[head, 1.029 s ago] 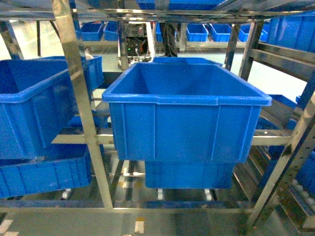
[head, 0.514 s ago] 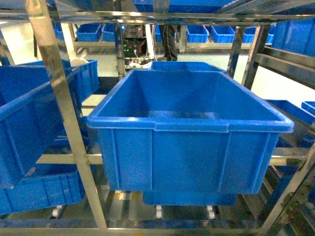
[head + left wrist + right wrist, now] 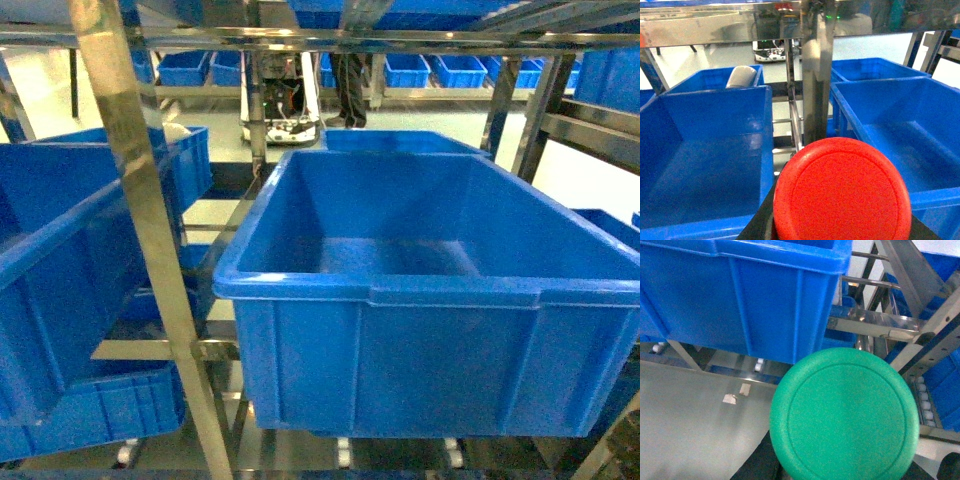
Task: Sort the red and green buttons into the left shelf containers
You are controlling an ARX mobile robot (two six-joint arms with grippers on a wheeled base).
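At the far left, a blue bin (image 3: 60,270) sits tilted on the shelf behind a steel upright (image 3: 150,240). In the left wrist view the red button (image 3: 842,192) fills the lower frame, riding with the left arm; its fingers are hidden beneath the cap, so I cannot tell how they stand. Ahead of it lie two bins either side of the upright. The central bin (image 3: 440,300) now looms larger and nearer than a second ago, so the robot has closed in on the shelf; dropping looks near. At right, the green button (image 3: 845,412) rides the right arm below the bin's rim, its fingers equally hidden.
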